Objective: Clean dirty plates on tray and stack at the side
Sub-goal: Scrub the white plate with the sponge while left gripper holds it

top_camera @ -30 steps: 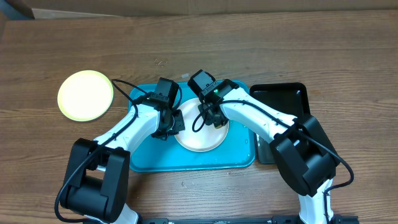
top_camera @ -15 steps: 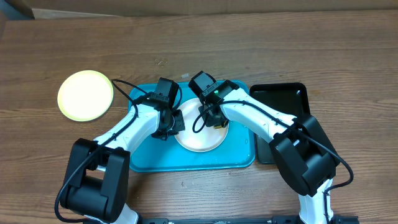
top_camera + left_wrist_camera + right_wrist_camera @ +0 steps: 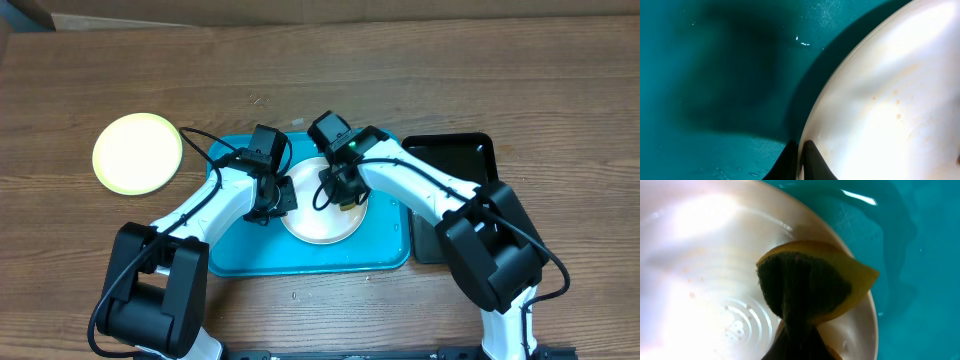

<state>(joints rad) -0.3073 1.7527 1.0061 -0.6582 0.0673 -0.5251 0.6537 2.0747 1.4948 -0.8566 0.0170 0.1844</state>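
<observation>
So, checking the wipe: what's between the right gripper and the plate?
A yellow-and-green sponge, pinched by the right gripper over the plate; the right wrist view shows it.

The tray [image 3: 240, 255] lies on the table [image 3: 450, 70] at lower centre of the frame. A plate [image 3: 320, 225] lies in the tray, right of its middle. A second plate [image 3: 137, 152] lies on the table at frame left, up-left of the tray and apart from it. A second tray [image 3: 460, 150] lies just beside the tray's right edge. The left gripper [image 3: 271, 205] sits at the plate's left rim. The right gripper [image 3: 343, 193] sits over its upper right part, where a sponge [image 3: 840, 280] rests inside the rim.
</observation>
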